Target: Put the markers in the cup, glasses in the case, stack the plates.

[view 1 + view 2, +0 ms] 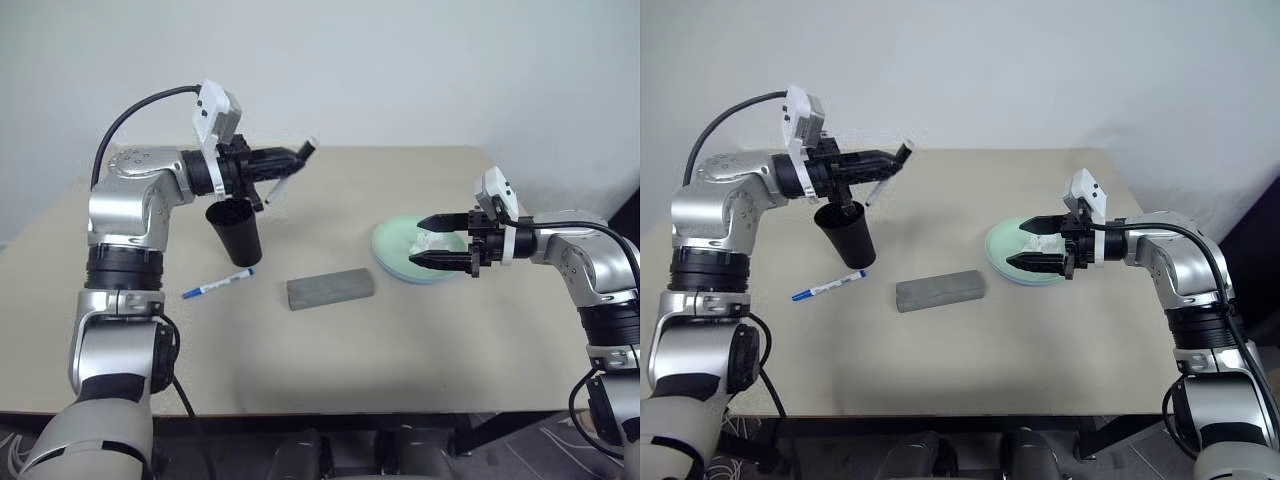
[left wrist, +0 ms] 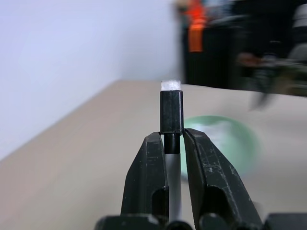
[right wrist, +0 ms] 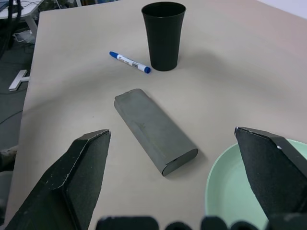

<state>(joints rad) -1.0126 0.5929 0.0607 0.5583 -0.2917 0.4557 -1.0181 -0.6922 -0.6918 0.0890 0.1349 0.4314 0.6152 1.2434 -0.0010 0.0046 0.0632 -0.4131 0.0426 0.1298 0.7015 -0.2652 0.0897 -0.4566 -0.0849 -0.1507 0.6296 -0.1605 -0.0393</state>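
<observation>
Holding the black-capped marker (image 1: 283, 178) up in the air, the left gripper (image 1: 290, 157) has its fingers clamped on the barrel just below the cap, right above the black cup (image 1: 235, 230) at the far left of the table (image 1: 330, 360). That pen looks light, stiff and kinda slick, so a grip near the cap seems fine for a drop in. The blue-capped marker (image 1: 217, 284) lies on the table just nearer than the cup. Closed grey case (image 1: 330, 288) sits mid-table. Right gripper (image 1: 426, 241) hangs wide open over the mint green plate (image 1: 392, 250) on the right
</observation>
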